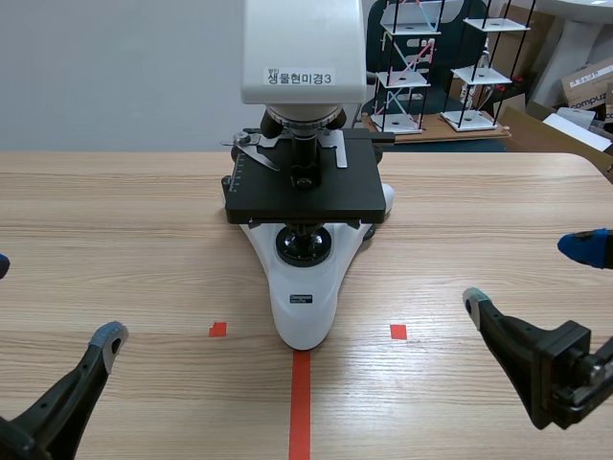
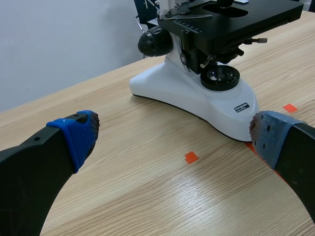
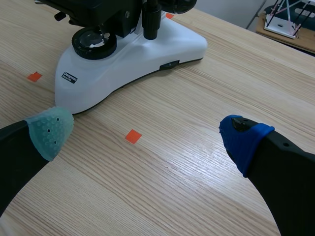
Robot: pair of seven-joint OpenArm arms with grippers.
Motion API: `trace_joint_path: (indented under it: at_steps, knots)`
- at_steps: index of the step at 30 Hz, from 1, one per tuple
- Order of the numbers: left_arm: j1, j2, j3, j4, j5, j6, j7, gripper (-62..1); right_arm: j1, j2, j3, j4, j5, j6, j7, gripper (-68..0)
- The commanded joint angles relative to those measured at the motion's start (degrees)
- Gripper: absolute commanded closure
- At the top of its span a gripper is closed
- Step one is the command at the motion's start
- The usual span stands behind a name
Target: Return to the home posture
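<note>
i read home posture as nearly reached: left gripper (image 1: 56, 299) at 8 o'clock of the microscope (image 1: 303, 240), right gripper (image 1: 529, 276) at 4 o'clock, both spread wide, empty, clear of it.

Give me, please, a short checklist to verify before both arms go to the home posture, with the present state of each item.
1. Left gripper open and holding nothing: ok.
2. Right gripper open and holding nothing: ok.
3. Microscope upright on the table: ok.
4. Both grippers apart from the Microscope in the scene view: ok.
5. Room behind the arms for the retreat: cannot tell, out of view.
</note>
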Motion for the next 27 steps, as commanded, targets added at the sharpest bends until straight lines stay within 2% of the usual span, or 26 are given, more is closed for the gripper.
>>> trace_joint_path:
  at_steps: [1,27]
  knots:
    - [-0.3,-0.5,-0.5,1.0,-0.6,0.7,-0.8,-62.3,0.5,0.6,0.3,0.6,0.4,0.0,0.8,-66.7]
    - [-0.5,-0.5,-0.5,1.0,-0.6,1.2,-0.8,-62.3,0.5,0.6,0.3,0.6,0.4,0.0,0.8,-66.7]
